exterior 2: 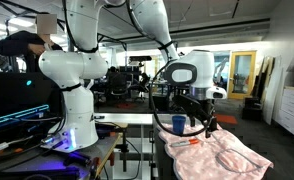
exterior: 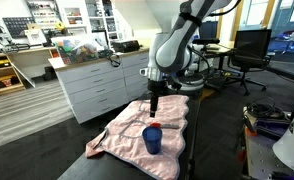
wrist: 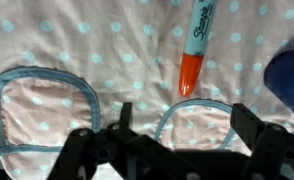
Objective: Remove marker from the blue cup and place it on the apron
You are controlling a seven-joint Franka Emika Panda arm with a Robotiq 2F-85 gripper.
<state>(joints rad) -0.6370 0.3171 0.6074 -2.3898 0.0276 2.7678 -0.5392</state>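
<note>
The marker (wrist: 192, 48), with a red cap and a light blue printed barrel, lies flat on the apron (wrist: 77, 45), a pale pink cloth with light dots and blue-edged pockets. My gripper (wrist: 182, 125) is open and empty, hovering just above the cloth with the marker's red end right in front of the fingers. The blue cup (wrist: 290, 75) is at the right edge of the wrist view. In both exterior views the gripper (exterior: 154, 100) (exterior 2: 197, 115) hangs over the apron (exterior: 122, 140) (exterior 2: 222, 158), close to the upright blue cup (exterior: 152, 138) (exterior 2: 179, 124).
The apron covers a dark table (exterior: 182, 160). White drawer cabinets (exterior: 97, 85) and office chairs (exterior: 249, 50) stand behind it. A second white robot arm (exterior 2: 72, 80) stands beside the table, with monitors (exterior 2: 12, 100) close by.
</note>
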